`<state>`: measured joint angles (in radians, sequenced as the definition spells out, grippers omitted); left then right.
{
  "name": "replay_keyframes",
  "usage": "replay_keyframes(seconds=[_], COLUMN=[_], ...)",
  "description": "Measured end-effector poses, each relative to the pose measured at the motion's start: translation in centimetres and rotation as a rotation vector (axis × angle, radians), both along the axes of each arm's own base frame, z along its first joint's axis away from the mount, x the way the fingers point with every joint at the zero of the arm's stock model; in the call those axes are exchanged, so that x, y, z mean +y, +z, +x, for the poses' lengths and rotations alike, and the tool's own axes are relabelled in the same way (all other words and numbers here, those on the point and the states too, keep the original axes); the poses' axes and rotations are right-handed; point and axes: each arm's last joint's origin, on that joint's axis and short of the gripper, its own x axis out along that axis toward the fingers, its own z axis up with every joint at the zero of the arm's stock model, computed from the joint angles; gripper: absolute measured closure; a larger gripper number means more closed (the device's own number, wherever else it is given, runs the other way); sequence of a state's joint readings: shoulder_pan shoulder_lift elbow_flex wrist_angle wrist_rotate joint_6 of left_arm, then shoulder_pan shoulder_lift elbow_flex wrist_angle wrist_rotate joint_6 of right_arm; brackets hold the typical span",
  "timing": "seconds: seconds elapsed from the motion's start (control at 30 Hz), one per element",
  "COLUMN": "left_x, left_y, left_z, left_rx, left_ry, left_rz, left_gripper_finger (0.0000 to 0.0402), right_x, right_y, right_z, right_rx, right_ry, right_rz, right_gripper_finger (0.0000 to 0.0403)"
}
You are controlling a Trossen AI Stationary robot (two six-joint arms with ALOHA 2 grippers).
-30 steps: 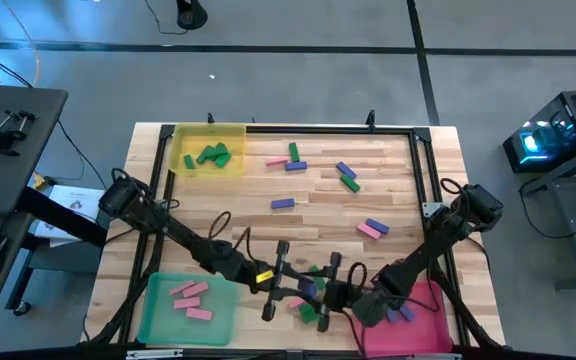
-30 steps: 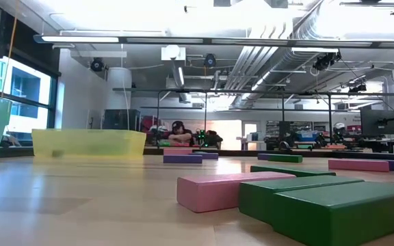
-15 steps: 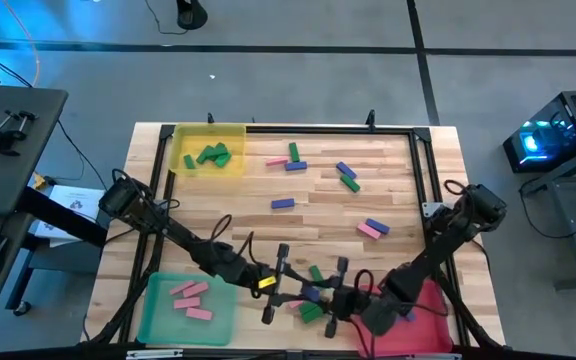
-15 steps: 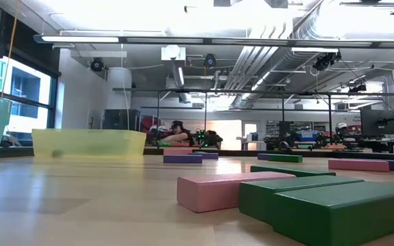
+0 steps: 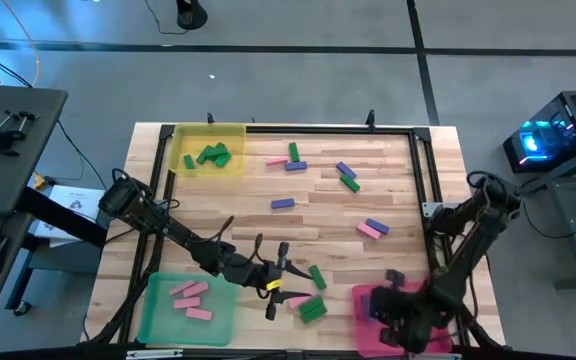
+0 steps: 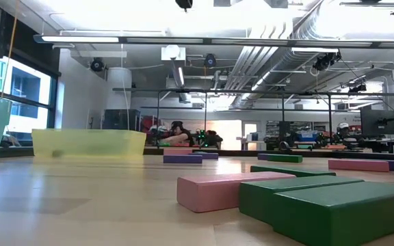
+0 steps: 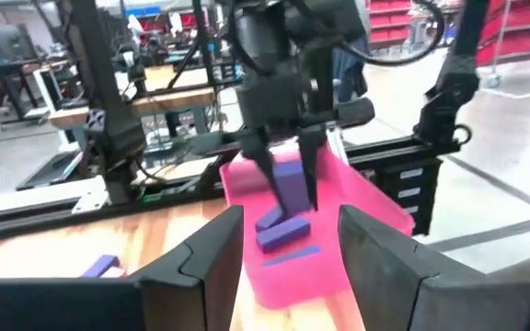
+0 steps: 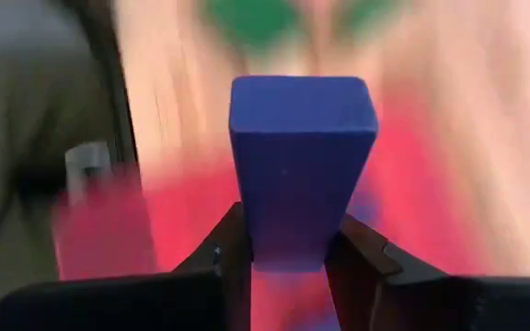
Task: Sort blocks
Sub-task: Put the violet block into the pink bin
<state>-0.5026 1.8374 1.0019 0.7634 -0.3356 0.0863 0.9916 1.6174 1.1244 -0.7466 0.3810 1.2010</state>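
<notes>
The wooden table (image 5: 308, 215) carries three trays: a yellow tray (image 5: 209, 150) at a far corner, a green tray (image 5: 188, 308) and a pink-red tray (image 5: 368, 300) at the near edge. The right gripper (image 5: 393, 312) hangs over the pink-red tray, its fingers closed on a purple-blue block (image 8: 300, 165). The left wrist view shows that this block (image 7: 290, 184) stands upright, its long axis vertical, above two more purple blocks lying in the tray. The high view hides this. The left gripper (image 5: 280, 280), jaws open and empty, is beside two green blocks (image 5: 314, 295).
</notes>
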Motion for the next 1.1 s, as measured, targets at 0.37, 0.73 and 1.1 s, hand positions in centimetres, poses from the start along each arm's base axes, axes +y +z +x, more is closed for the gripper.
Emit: replay_keyframes(seconds=[0.37, 0.73, 1.1], left_x=[0.1, 0.1, 0.1], left_y=[-0.2, -0.4, -0.6], left_z=[0.0, 0.0, 0.0], left_rx=[0.016, 0.041, 0.055], left_ry=[0.030, 0.030, 0.032], left_rz=[0.007, 0.017, 0.007], left_gripper_finger=[0.0239, 0.0239, 0.0238], right_x=[2.0, 1.3, 1.0], right_y=[-3.6, -3.6, -3.6], right_z=[-3.0, -1.8, -1.5], right_rx=[0.510, 0.526, 0.520], right_ry=[-0.055, -0.098, -0.012], right_rz=[0.113, 0.133, 0.109], right_gripper_finger=[0.0312, 0.0295, 0.0199])
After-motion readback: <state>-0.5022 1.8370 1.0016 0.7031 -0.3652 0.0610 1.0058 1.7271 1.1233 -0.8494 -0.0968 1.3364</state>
